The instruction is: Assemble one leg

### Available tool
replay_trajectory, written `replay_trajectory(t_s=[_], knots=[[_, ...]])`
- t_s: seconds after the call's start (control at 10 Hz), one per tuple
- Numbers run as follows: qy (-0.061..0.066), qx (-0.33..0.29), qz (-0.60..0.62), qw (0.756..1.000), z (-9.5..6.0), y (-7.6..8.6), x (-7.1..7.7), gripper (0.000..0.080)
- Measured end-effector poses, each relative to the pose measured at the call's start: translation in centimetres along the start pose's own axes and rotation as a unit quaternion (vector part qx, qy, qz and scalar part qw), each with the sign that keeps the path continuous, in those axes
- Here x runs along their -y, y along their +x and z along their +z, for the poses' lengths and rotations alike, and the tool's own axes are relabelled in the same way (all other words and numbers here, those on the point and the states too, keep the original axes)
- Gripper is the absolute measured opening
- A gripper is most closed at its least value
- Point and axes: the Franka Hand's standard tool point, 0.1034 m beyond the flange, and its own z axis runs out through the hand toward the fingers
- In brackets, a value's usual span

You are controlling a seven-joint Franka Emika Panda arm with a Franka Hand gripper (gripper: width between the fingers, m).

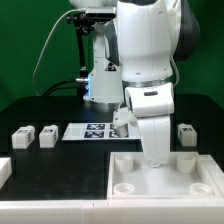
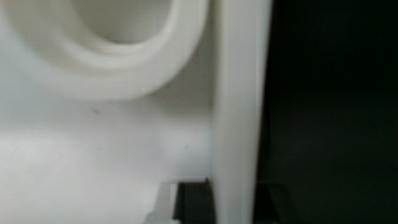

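marker board (image 1: 90, 130) on black table (image 1: 40, 172)

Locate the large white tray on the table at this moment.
In the exterior view the tray sits at the near edge of the table, toward that view's right, with the gripper at its far rim and one leg just behind it.

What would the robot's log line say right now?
gripper: down at tray rim | grip: unclear | legs: lying loose, away from gripper

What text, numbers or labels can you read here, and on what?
None legible: no words, numbers or brands in either view.
The marker board carries only black-and-white tag patterns, no letters.
The leg at the exterior view's far left bears a tag too small to read.
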Motion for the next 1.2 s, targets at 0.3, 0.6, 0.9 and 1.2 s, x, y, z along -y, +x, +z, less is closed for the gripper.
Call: replay_trajectory(t_s=[0.3,0.6,0.9,1.2], knots=[[0.001,-0.004,-0.013,1.0,0.06,-0.13,0.0,0.0054],[0.0,-0.004,-0.013,1.0,0.0,-0.14,-0.07,0.0259],[-0.001,-0.004,-0.013,1.0,-0.04,-0.13,-0.11,0.0588],[-0.001,-0.004,-0.013,1.0,-0.05,-0.14,-0.12,0.0647]])
